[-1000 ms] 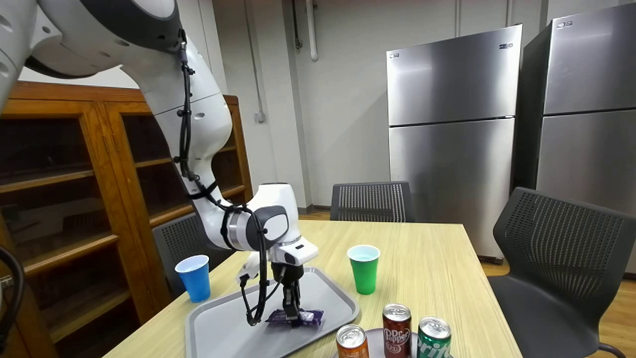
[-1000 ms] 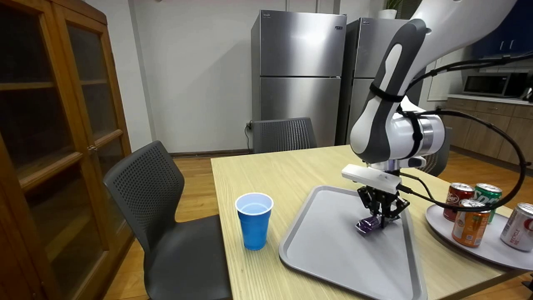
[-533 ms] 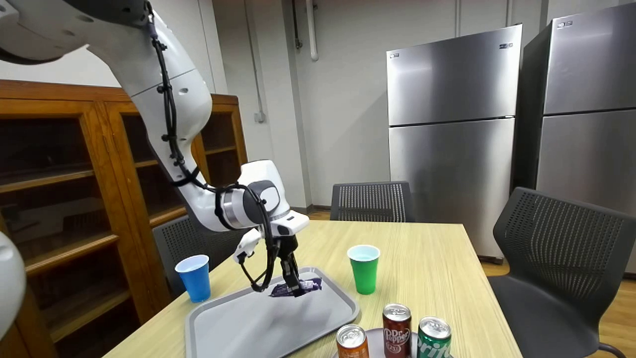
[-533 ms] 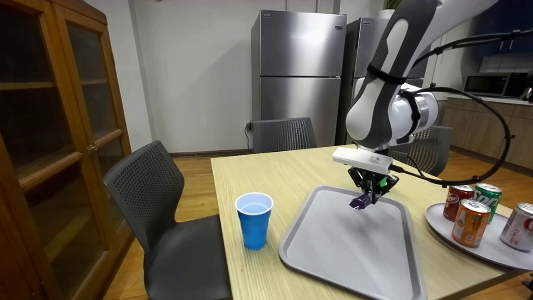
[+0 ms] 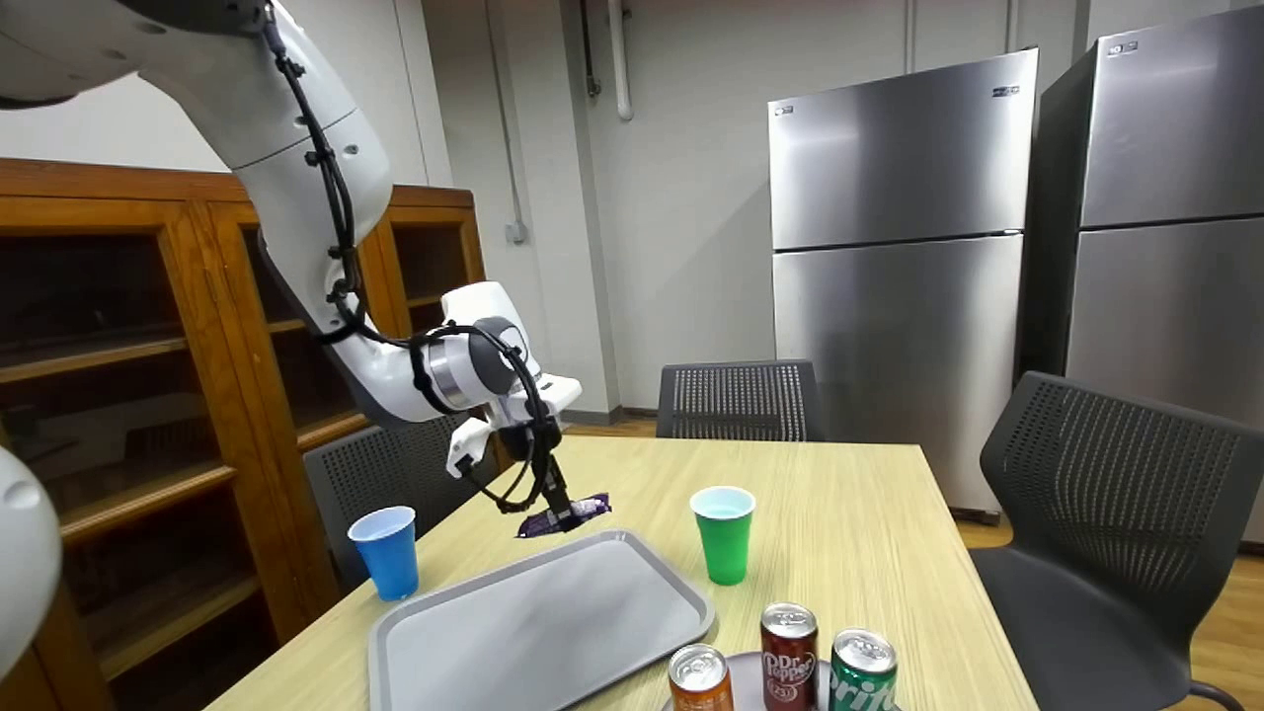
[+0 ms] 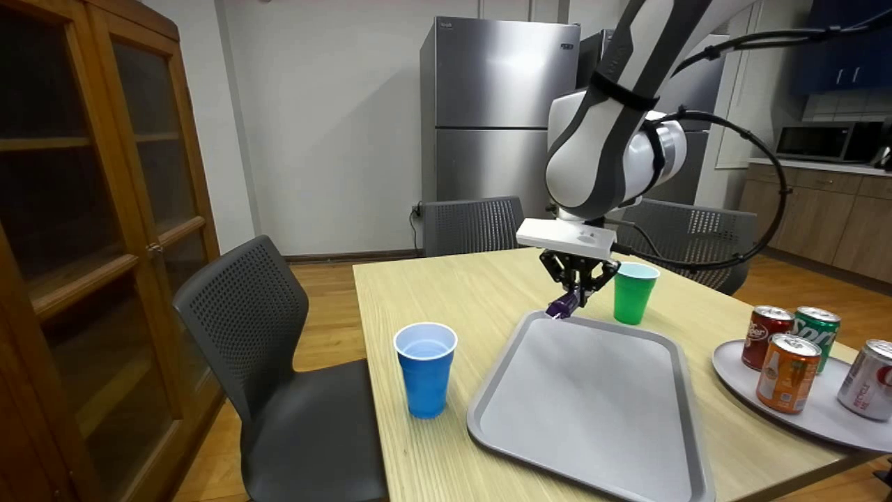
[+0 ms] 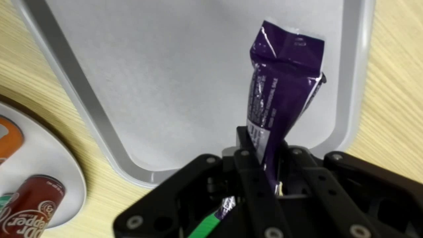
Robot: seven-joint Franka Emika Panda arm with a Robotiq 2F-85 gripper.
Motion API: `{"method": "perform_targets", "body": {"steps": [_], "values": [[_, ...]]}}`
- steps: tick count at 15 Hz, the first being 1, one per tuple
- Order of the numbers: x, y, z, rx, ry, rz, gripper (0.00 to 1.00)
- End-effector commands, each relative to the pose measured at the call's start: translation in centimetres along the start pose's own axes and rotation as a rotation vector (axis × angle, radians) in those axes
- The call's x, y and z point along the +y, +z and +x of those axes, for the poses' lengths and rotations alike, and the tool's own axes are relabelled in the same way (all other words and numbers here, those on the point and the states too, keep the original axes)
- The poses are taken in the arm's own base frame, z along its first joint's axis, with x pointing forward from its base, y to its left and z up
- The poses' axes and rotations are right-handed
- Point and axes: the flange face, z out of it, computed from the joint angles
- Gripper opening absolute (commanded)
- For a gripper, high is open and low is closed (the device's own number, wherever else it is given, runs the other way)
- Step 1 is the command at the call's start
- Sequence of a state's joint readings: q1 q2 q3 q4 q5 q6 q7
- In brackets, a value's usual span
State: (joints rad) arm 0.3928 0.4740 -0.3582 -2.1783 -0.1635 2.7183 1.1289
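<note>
Pale wood desk (image 6: pixel 446 293): we listed one grey tray (image 6: pixel 592 397); one round plate (image 6: pixel 824 422), cut off in every view, bearing soda cans (image 6: pixel 787 376); one blue cup (image 6: pixel 426 383), one green cup (image 6: pixel 633 300), contents unclear. We found one purple packet (image 7: pixel 286 86) aloft near the tray, its middle pinched and partly hidden by the gripper (image 7: pixel 264 140); its long axis ran steeply, leaning slightly right, in the wrist view.

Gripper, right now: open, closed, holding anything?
Gripper: closed, holding a purple packet.
</note>
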Motion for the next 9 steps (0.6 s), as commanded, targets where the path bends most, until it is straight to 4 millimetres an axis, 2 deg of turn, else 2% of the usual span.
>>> {"method": "perform_targets", "body": {"steps": [1,5,9], "values": [[-3.8,-1.6,-0.1,0.003,-0.083,0.022,0.04],[-8.1,-1.9,-1.2,-0.012,-0.203,0.063,0.04],[-11.5,-0.6,-2.2,-0.023,-0.344,0.074,0.04]]}}
